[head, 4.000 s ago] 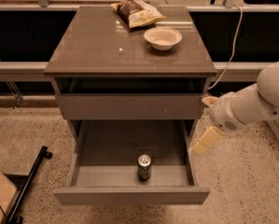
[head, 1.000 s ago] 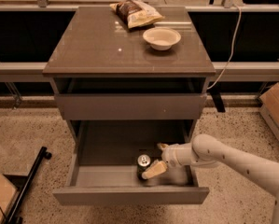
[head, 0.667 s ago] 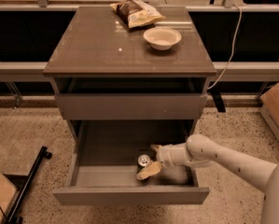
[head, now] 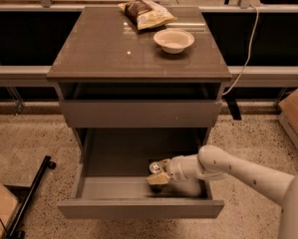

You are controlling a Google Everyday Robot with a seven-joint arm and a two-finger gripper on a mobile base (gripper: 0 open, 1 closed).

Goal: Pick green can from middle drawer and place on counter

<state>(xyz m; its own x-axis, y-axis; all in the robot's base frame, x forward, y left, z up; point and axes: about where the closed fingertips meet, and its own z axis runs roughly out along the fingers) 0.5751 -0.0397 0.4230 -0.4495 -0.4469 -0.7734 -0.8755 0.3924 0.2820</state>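
Note:
The green can [head: 153, 168] stands on the floor of the open middle drawer [head: 113, 187], right of centre; only its silver top and a little of its dark side show. My gripper [head: 159, 173] reaches in from the right on the white arm [head: 228, 169] and sits right at the can, low inside the drawer, covering most of its body. The can is still on the drawer floor. The counter [head: 108, 49] is the glossy grey-brown top of the cabinet, above the drawers.
A white bowl [head: 173, 40] and a chip bag [head: 146, 13] lie on the counter's back right. A closed drawer front [head: 138, 113] hangs above the open drawer. A cardboard box [head: 294, 114] is at right, a black stand leg [head: 31, 193] at left.
The arm came down from beside the cabinet into the drawer. Over the last second the gripper slid left and closed in on the can, which has stayed in place.

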